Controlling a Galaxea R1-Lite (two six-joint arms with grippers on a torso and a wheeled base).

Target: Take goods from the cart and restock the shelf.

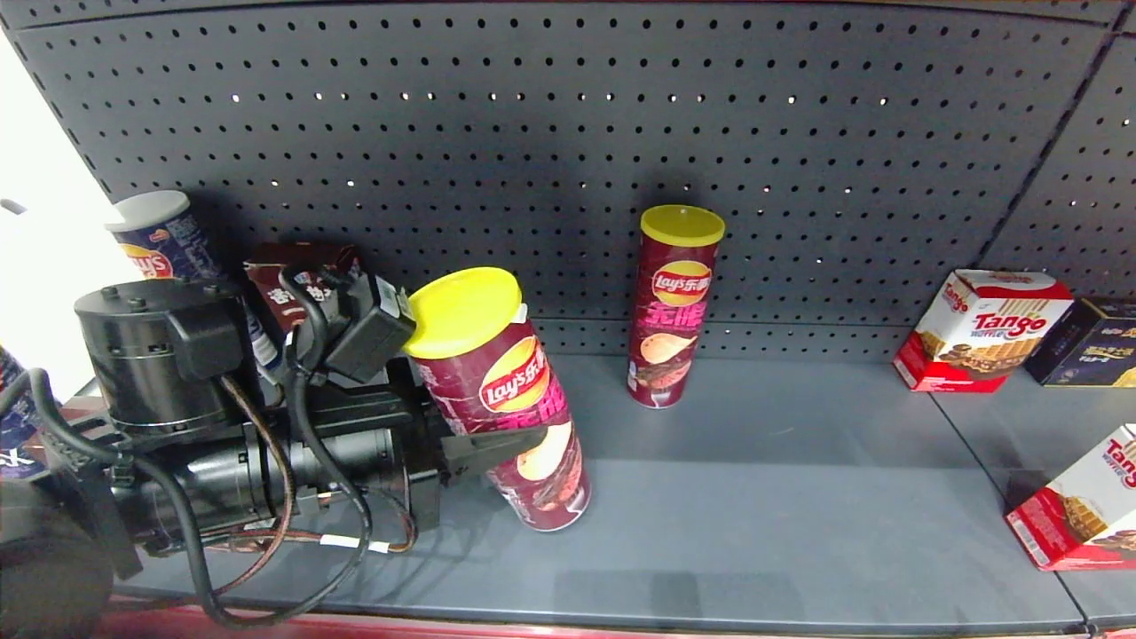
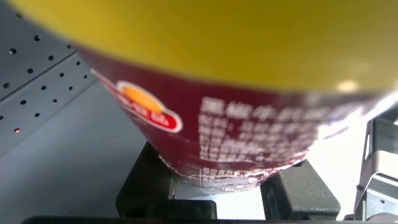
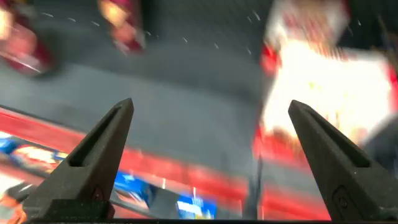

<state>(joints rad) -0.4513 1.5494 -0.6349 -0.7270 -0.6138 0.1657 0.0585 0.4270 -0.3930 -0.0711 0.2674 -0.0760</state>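
A maroon chip can (image 1: 501, 399) with a yellow lid leans to the left. Its base is at or just above the grey shelf board (image 1: 754, 497). My left gripper (image 1: 510, 439) is shut on the can's lower body from the left. In the left wrist view the can (image 2: 217, 124) sits between the two fingers (image 2: 149, 186), yellow lid nearest the camera. A second, matching can (image 1: 674, 306) stands upright against the pegboard back. My right gripper (image 3: 210, 106) is open with nothing between its fingers, over the shelf's front edge.
A blue chip can (image 1: 160, 235) and a brown box (image 1: 297, 275) stand at the back left behind my left arm. Red-and-white wafer boxes (image 1: 981, 328) and a dark box (image 1: 1096, 342) sit on the right. A red strip (image 1: 532, 626) edges the shelf front.
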